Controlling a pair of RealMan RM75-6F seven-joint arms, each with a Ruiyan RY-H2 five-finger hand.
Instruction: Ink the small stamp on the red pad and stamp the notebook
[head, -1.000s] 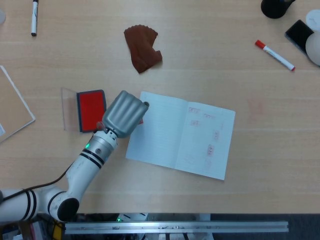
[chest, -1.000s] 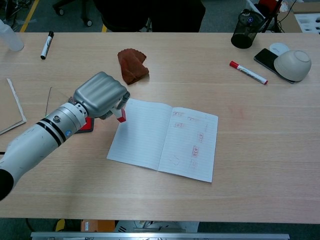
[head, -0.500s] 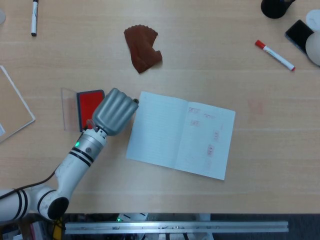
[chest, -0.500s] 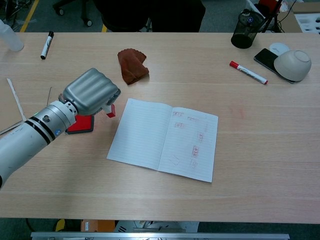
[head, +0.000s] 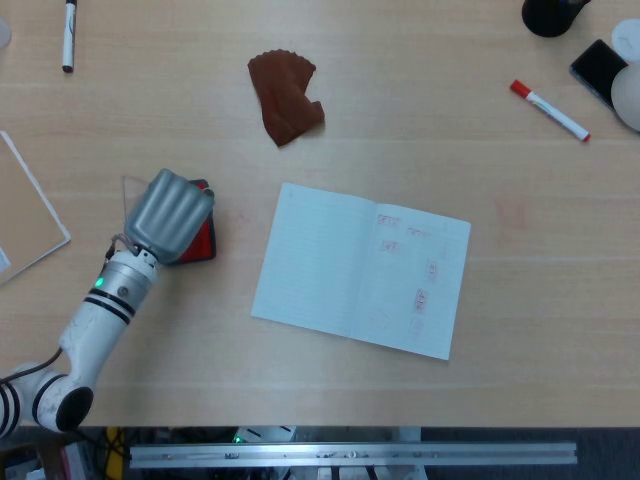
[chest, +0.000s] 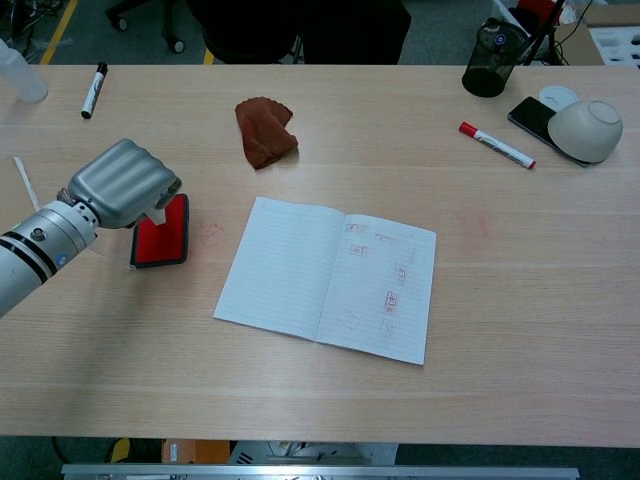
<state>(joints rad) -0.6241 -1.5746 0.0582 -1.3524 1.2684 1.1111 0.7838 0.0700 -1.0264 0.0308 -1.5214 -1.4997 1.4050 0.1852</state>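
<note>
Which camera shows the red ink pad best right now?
The chest view: most of the red ink pad shows beside the left robot hand. In the head view that hand covers nearly all of it, leaving only its right edge.

An open notebook (chest: 328, 278) lies flat near the middle of the table, slightly turned, with pale lined pages; the right page bears several small red stamp marks. To its left, apart from it, lies the red pad (chest: 163, 232), a dark-rimmed rectangle. The small stamp (chest: 156, 213), pale, stands on the pad, mostly hidden under the left hand (chest: 120, 183).
</note>
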